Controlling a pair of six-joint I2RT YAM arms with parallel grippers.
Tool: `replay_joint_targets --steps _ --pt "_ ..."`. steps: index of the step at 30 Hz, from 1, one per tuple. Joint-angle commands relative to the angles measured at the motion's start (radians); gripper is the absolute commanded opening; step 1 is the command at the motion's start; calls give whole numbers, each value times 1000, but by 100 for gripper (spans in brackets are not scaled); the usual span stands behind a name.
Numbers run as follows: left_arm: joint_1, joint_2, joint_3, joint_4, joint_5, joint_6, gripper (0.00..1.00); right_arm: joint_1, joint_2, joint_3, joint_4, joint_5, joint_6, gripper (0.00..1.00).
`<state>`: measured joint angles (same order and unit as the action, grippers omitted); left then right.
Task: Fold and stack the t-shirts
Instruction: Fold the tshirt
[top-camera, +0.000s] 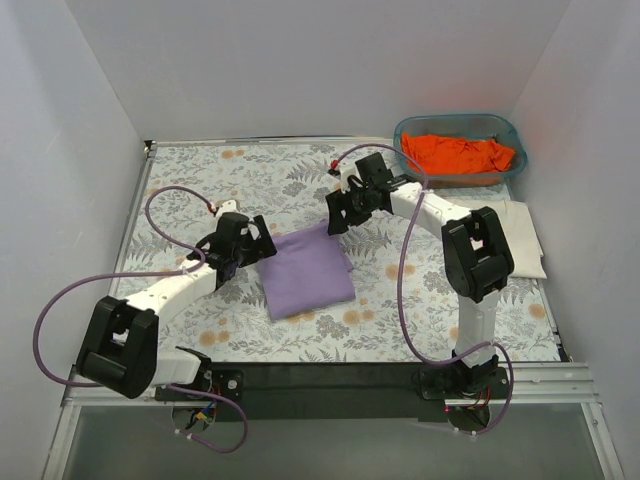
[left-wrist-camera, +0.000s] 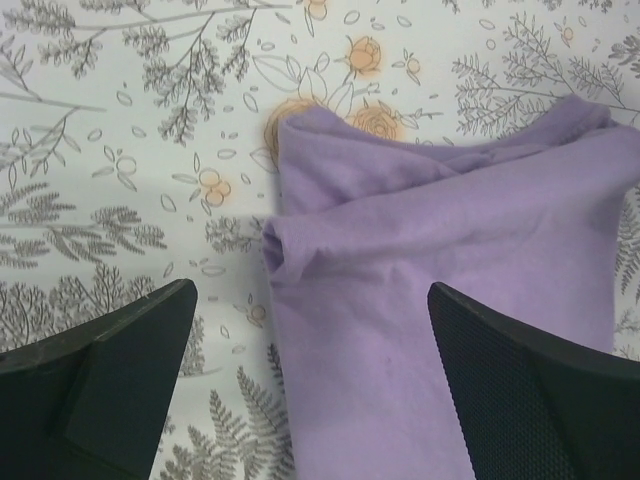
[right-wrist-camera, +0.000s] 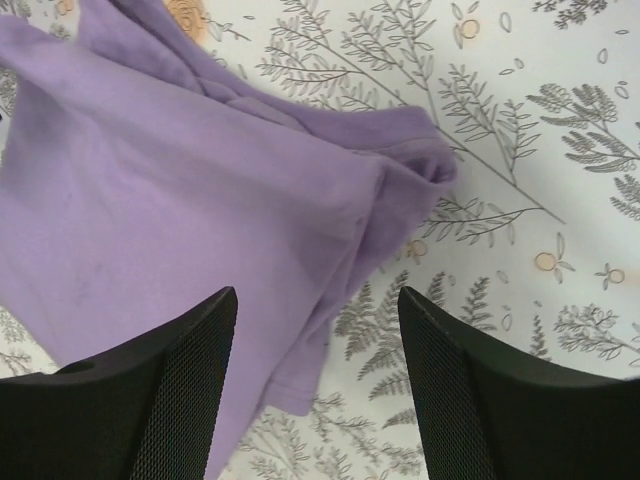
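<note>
My left hand and right hand hang open and empty, the folded lavender t-shirt flat between them, ready, I judge, for stacking.

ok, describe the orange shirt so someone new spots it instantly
At the far right corner of the floral-covered table sits a teal basket. The orange t-shirt lies crumpled inside it. The lavender t-shirt lies folded mid-table and the cream t-shirt flat at the right edge, both outside the basket.
</note>
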<state>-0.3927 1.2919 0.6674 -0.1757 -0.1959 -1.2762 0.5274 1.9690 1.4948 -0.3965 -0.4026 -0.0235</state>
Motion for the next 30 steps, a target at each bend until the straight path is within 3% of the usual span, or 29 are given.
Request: replay_joint_targets --steps 1,6,10,13,17,21,30 --pt "28 35 1 154 21 95 93 -27 39 27 71 -94 -70 61" --pt "52 110 27 198 75 170 88 -49 114 68 91 -153 -101 61" --pt "52 173 50 217 137 227 72 -50 146 91 107 -180 -104 56" --pt "52 198 67 226 183 268 65 -50 159 113 113 -208 -104 53" --pt "52 219 92 229 194 299 42 -50 172 134 114 -234 -104 49" --pt "52 222 110 231 246 325 29 -50 174 147 114 -242 -105 48" --pt "52 251 135 228 288 348 22 -52 208 166 114 -249 -122 47"
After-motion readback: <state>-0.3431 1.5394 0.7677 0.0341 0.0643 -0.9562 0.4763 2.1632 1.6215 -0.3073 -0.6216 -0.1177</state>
